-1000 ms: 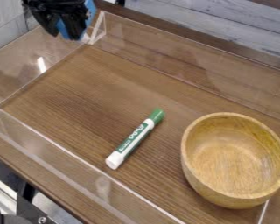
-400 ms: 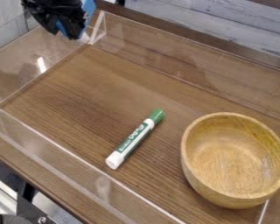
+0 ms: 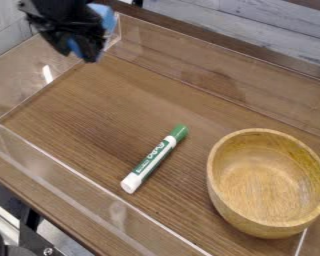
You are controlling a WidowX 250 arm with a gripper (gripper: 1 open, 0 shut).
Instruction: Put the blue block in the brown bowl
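Note:
My black gripper (image 3: pixel 77 42) hangs over the far left corner of the wooden table, blurred by motion. A patch of blue, the blue block (image 3: pixel 104 18), shows against its fingers, and the gripper looks shut on it above the surface. At the near right stands the brown bowl (image 3: pixel 267 136), a wide round wooden one with nothing inside. The gripper and block are far from it, across the table's diagonal.
A white marker with a green cap (image 3: pixel 153 158) lies at a slant in the middle of the table, left of the bowl. Clear acrylic walls (image 3: pixel 69 185) ring the wooden surface (image 3: pixel 136 95). The table's front edge drops off at the lower left.
The gripper with the blue block has shifted a little to the right and toward the camera. The marker and bowl have not moved.

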